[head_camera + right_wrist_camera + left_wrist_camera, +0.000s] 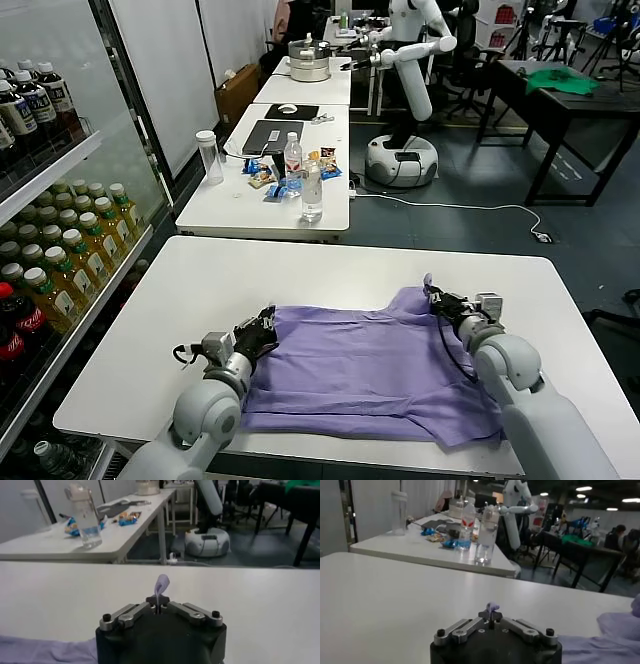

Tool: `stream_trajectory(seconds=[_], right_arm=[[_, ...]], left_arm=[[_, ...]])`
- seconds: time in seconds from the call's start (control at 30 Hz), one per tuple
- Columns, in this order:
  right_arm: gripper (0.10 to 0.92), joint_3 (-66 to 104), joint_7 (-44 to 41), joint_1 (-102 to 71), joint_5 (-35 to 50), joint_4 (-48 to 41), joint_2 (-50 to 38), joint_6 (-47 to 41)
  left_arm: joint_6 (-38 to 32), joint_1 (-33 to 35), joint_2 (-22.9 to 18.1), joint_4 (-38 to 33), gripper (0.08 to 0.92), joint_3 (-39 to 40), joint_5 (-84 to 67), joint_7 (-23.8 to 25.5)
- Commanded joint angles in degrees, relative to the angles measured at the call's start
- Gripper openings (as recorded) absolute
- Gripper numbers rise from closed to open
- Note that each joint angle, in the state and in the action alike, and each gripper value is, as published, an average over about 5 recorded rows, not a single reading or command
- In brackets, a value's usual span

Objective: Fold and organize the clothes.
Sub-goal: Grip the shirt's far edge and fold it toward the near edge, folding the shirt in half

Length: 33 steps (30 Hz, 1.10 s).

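A lavender T-shirt lies spread on the near half of the white table. The left tool is clamped on the shirt's left far corner, and the right tool is clamped on its right far corner, a tuft of fabric pinched in each.
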Motion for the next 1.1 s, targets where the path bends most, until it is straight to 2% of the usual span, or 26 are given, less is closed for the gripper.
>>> stream_trajectory(seconds=[0.03,0.37,0.6,0.83,1.1], right_arm=[[0.116,11.60,-0.66,-15.89,0.19,16.22,-3.84,1.28],[0.116,18.39,-0.55,-27.52,0.35,20.13,-3.12,1.98],[0.116,21.66,-0.47,-34.23,0.21,22.49,-2.30,1.43],[0.116,20.33,1.17,-35.38,-2.24,21.35,-0.65,-0.47],[0.116,16.94,2.76,-32.02,-4.46,18.60,-0.26,-3.22]], left_arm=[[-1.40,7.79,2.00,-10.37,0.091,-2.42,-3.31,0.06],[0.11,12.42,5.06,-12.73,0.091,-6.99,-5.09,-0.08],[4.86,15.92,8.14,-14.10,0.091,-9.39,-7.76,0.12],[10.69,17.55,9.85,-14.46,0.091,-9.39,-8.62,0.66],[11.03,17.57,10.99,-12.13,0.091,-7.35,-5.61,1.66]])
